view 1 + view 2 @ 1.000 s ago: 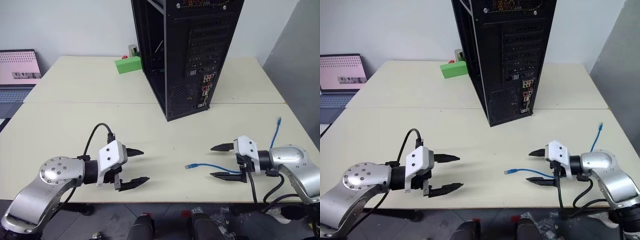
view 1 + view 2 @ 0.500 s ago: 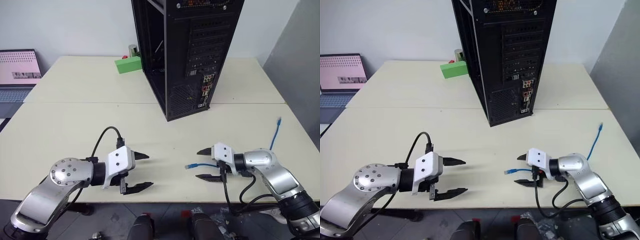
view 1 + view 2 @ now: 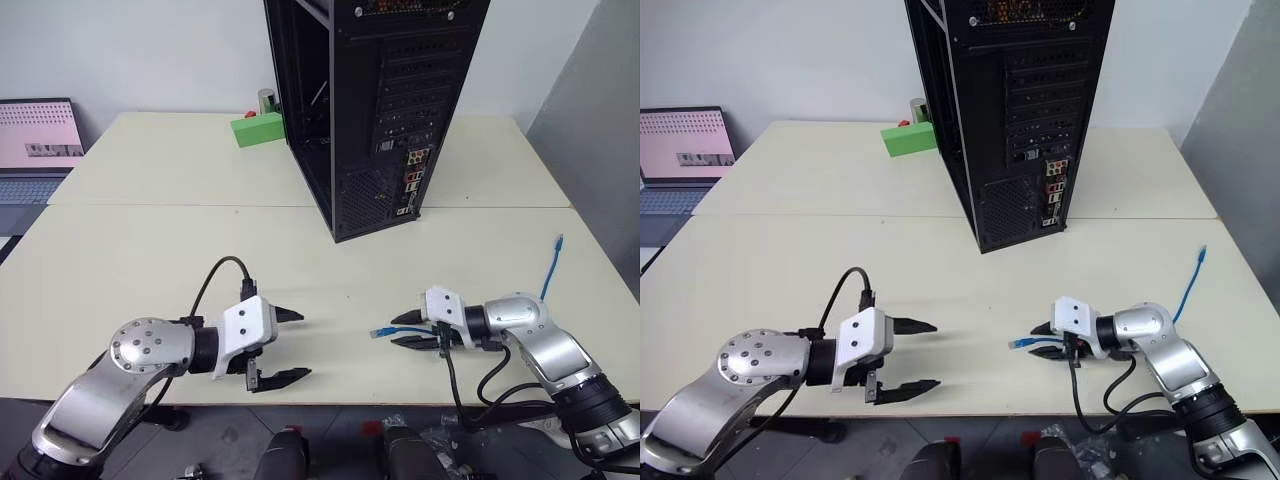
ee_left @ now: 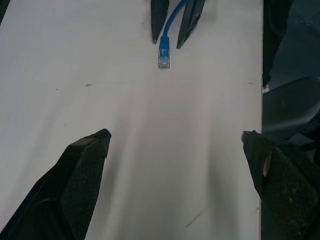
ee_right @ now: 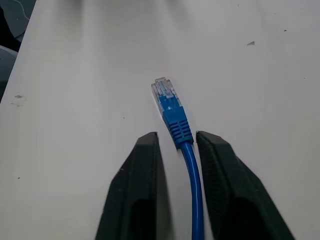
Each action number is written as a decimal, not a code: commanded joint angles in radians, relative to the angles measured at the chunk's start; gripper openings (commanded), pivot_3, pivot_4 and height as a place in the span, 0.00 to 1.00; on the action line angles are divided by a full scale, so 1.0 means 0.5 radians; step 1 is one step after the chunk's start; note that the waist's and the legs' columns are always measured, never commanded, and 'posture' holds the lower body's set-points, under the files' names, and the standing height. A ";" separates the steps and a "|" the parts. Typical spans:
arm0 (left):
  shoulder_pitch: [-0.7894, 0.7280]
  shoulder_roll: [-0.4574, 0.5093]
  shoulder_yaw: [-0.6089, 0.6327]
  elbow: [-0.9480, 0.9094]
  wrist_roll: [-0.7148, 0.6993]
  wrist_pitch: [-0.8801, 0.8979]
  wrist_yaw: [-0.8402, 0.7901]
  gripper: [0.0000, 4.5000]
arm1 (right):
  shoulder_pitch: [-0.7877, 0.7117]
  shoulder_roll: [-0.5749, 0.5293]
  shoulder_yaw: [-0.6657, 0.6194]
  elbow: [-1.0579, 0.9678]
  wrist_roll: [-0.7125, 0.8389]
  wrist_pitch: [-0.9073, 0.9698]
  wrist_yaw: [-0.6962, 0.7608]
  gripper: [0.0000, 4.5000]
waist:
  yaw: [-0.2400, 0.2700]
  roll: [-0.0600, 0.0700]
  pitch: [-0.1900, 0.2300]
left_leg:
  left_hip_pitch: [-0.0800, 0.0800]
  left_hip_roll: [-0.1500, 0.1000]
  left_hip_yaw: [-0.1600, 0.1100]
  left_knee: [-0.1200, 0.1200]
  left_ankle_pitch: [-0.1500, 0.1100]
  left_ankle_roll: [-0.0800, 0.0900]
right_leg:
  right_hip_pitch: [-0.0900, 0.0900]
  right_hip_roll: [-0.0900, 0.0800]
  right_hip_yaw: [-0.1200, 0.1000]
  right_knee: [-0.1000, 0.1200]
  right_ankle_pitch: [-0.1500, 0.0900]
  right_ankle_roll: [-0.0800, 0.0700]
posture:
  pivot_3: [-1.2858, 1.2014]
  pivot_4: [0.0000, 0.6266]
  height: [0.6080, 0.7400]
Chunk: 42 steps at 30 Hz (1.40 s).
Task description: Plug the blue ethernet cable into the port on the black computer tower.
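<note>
The blue ethernet cable [image 3: 549, 275] lies on the cream table [image 3: 150, 260] at the right. Its near plug [image 5: 165, 97] points left, toward the table's middle. My right gripper [image 3: 393, 331] is low over the table, its two fingers closed in on the cable just behind that plug, one on each side. My left gripper [image 3: 303, 345] hovers open and empty near the front edge, pointing at the plug [image 4: 164, 56]. The black computer tower [image 3: 380, 100] stands upright at the back centre. Its connector panel [image 3: 409, 180] faces me; the port is too small to pick out.
A green block [image 3: 256, 129] and a small silver cylinder [image 3: 265, 100] sit left of the tower. A laptop [image 3: 38, 135] is at the far left. The cable's other end [image 3: 558, 240] lies near the table's right edge. A grey partition [image 3: 600, 120] stands on the right.
My right gripper moved left along the cable toward the plug, sank lower, and its wide-open fingers closed in around the cable. My left gripper drifted a little to the right, still open.
</note>
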 commanded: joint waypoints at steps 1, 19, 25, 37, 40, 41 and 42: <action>-0.048 -0.040 -0.036 0.025 0.038 -0.029 0.029 1.00 | -0.045 0.025 -0.011 -0.077 0.029 0.047 0.005 0.10 | 0.000 0.000 0.000 | 0.000 0.000 0.000 0.000 0.000 0.000 | 0.000 0.000 0.000 0.000 0.000 0.000 | 0.52 0.24 1.00; -0.487 -0.419 -0.385 0.602 0.320 -0.250 0.015 1.00 | -0.317 0.252 0.146 -0.200 -0.015 0.330 -0.052 0.00 | 0.007 0.000 0.000 | -0.001 -0.001 -0.002 0.001 0.000 0.000 | -0.001 0.000 -0.002 0.001 0.000 0.000 | 0.52 0.24 1.00; -0.538 -0.477 -0.388 0.662 0.293 -0.226 -0.022 0.82 | -0.332 0.288 0.171 -0.197 -0.033 0.325 -0.073 0.00 | 0.008 0.000 0.000 | -0.001 -0.001 -0.003 0.001 0.000 0.000 | -0.001 0.000 -0.002 0.002 0.000 0.000 | 0.52 0.24 1.00; -0.554 -0.503 -0.392 0.716 0.327 -0.245 -0.025 0.23 | -0.344 0.320 0.180 -0.182 -0.043 0.304 -0.084 0.00 | 0.009 0.000 0.000 | -0.001 -0.001 -0.003 0.001 0.000 0.000 | -0.001 0.000 -0.002 0.002 0.000 0.000 | 0.52 0.24 1.00; -0.558 -0.512 -0.408 0.730 0.344 -0.259 -0.023 0.10 | -0.348 0.324 0.181 -0.181 -0.044 0.302 -0.086 0.00 | 0.009 0.000 0.000 | -0.001 -0.001 -0.003 0.001 0.000 0.000 | -0.001 0.000 -0.002 0.002 0.000 0.000 | 0.52 0.24 1.00; -0.560 -0.515 -0.412 0.734 0.348 -0.262 -0.022 0.08 | -0.349 0.324 0.181 -0.182 -0.043 0.303 -0.087 0.00 | 0.009 0.000 0.000 | -0.001 -0.001 -0.003 0.001 0.000 0.000 | -0.001 0.000 -0.002 0.002 0.000 0.000 | 0.52 0.24 1.00; -0.562 -0.519 -0.414 0.739 0.352 -0.265 -0.022 0.06 | -0.350 0.325 0.181 -0.183 -0.041 0.303 -0.087 0.00 | 0.009 0.000 0.000 | -0.001 -0.001 -0.003 0.001 0.000 0.000 | -0.001 0.000 -0.002 0.002 0.000 0.000 | 0.52 0.24 1.00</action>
